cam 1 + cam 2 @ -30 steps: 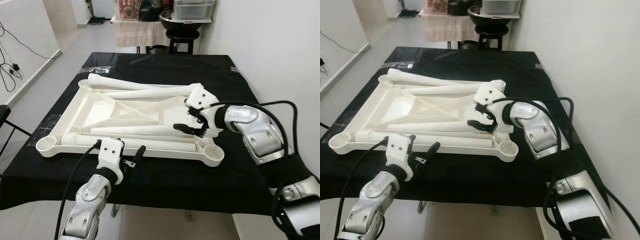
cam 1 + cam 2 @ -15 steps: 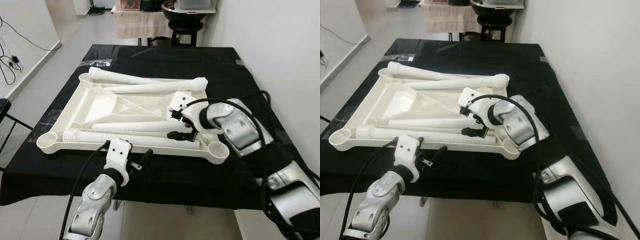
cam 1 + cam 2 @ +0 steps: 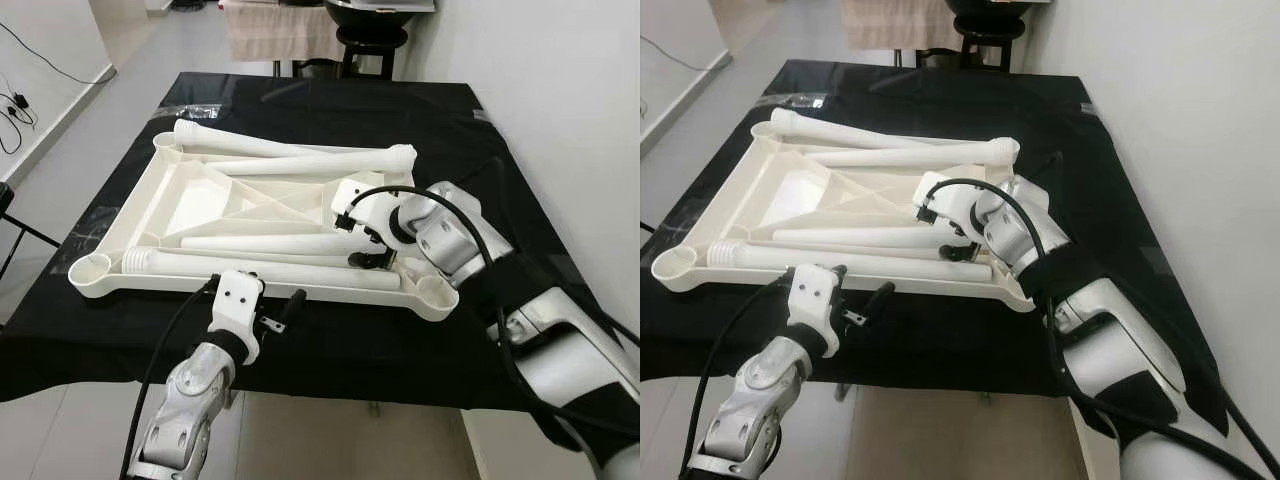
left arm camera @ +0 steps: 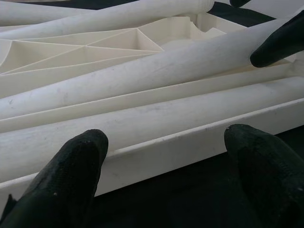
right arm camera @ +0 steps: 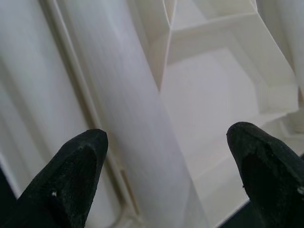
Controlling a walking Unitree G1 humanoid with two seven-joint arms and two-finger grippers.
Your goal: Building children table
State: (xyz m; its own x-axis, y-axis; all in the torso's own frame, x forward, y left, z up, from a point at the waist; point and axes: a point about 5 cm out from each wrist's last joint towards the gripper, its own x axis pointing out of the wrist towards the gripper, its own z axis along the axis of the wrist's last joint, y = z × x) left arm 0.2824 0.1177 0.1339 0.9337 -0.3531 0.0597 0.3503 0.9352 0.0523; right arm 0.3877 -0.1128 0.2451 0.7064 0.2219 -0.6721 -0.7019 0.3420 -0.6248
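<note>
A white plastic tabletop (image 3: pixel 112 232) lies upside down on the black-covered table (image 3: pixel 330 110). Several loose white legs lie in it, one along the near rim (image 3: pixel 260 268) and one just behind it (image 3: pixel 262 243). My right gripper (image 3: pixel 357 243) hovers open over the right ends of these two legs, with a leg (image 5: pixel 118 118) below the gap between its fingers. Down at the tabletop's near rim (image 4: pixel 161 152) my left gripper (image 3: pixel 262 300) stands open, its fingers (image 4: pixel 78 164) just short of the rim and holding nothing.
The tabletop has round leg sockets at its corners (image 3: pixel 437 296). A white wall runs along the table's right side. A stool and a covered stand (image 3: pixel 368 35) are beyond the far edge. Cables (image 3: pixel 18 100) hang against the wall at left.
The camera has tilted and shifted. My right arm has reached further in, bringing its gripper left and lower over the legs' ends. The left gripper has hardly moved.
</note>
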